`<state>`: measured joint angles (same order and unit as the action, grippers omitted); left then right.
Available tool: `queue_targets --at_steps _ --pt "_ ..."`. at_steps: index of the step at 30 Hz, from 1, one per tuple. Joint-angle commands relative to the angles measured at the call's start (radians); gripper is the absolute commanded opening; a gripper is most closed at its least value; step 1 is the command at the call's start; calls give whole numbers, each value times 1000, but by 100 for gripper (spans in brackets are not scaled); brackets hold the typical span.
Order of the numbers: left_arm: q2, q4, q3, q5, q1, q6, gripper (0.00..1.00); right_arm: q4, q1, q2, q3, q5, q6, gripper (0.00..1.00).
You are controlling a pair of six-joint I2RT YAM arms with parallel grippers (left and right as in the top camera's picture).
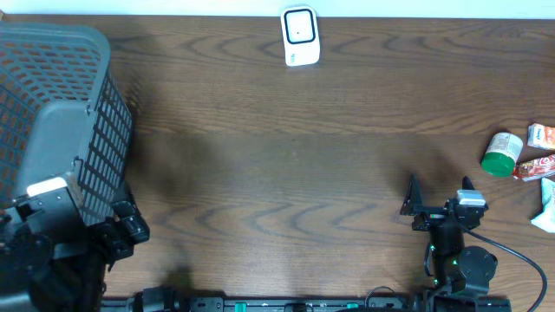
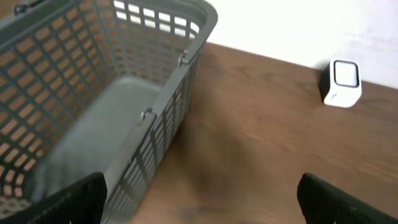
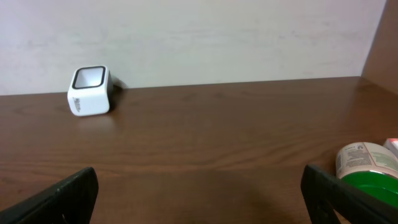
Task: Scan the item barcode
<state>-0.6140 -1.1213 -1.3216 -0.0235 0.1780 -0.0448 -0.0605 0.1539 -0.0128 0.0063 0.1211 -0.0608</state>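
Got left fingers (image 2: 68,202) and right fingers (image 3: 59,199) spread wide, gripping nothing. Seeing small white boxy scanner (image 1: 301,36) at far edge of dark wooden table (image 1: 277,173).

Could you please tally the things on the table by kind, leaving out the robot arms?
Basket: 1
Scanner: 1
Green-lidded container: 1
Packets: 3
Total: 6

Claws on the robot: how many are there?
2. The left claw is at the bottom left, beside the grey basket. The right claw is at the bottom right, left of the green-lidded tub. Both are open.
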Motion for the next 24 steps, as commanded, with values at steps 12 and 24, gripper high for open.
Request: queue_targets --at_steps 12,24 --pt "448 596 764 5 -141 -33 98 -5 -7 6 -1 -9 -13 99" --pt "470 1008 1131 10 -151 -43 98 -5 -7 6 -1 -9 -13 99"
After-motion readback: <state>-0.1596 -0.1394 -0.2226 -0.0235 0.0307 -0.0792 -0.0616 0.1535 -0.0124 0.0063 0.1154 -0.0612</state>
